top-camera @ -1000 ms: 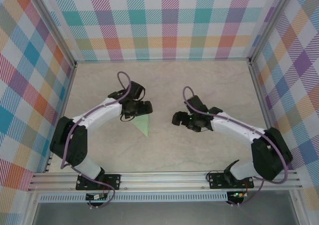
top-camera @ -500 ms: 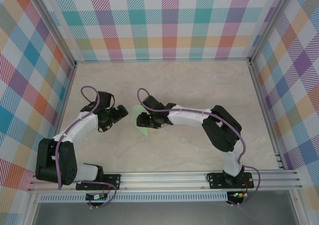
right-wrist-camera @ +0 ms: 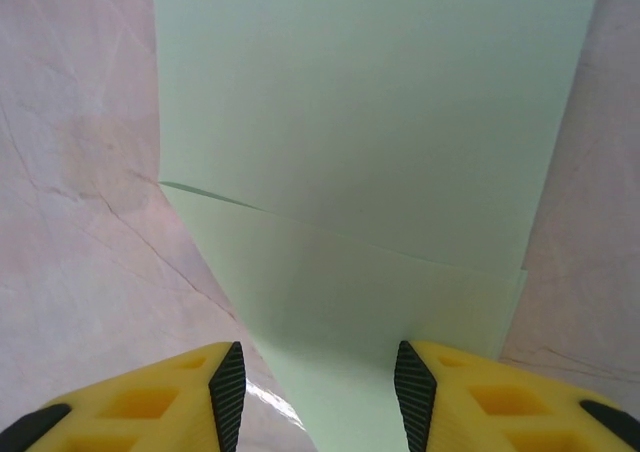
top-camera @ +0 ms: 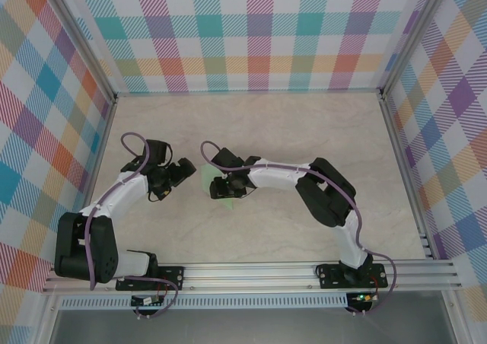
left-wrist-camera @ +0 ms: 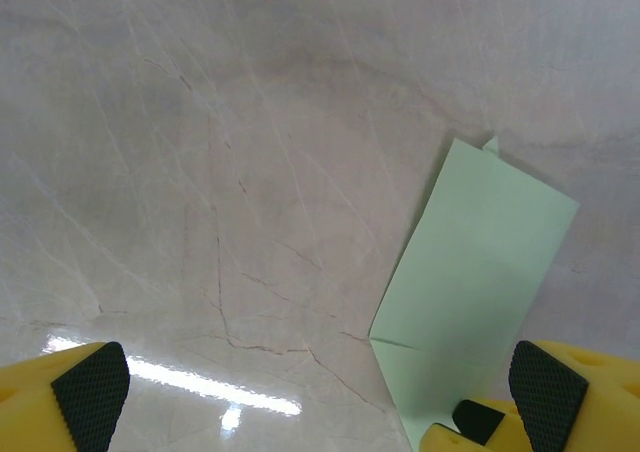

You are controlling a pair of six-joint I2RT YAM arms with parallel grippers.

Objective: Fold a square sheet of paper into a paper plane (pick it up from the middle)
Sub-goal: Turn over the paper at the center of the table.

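top external view: the table [top-camera: 304, 131] is lying pale and marbled under both arms, with checked walls [top-camera: 251, 32] standing round three sides.
right arm [top-camera: 304, 178]: is stretching from its base at the near right across to left of centre.
left arm [top-camera: 114, 199]: is bending up from the near left corner, ending just short of the paper.
left gripper [top-camera: 181, 172]: is hanging just left of the paper with its fingers spread wide, gripping nothing; in the left wrist view its pads [left-wrist-camera: 90, 392] are sitting far apart at the bottom corners.
right gripper [top-camera: 221, 188]: is hovering low over the paper; in the right wrist view its fingers [right-wrist-camera: 228, 390] are parted, with the narrow end running between them and not pinched.
paper plane [top-camera: 206, 178]: is lying flat on the table left of centre, pale mint green, creased across, partly under the right gripper and between the two grippers.
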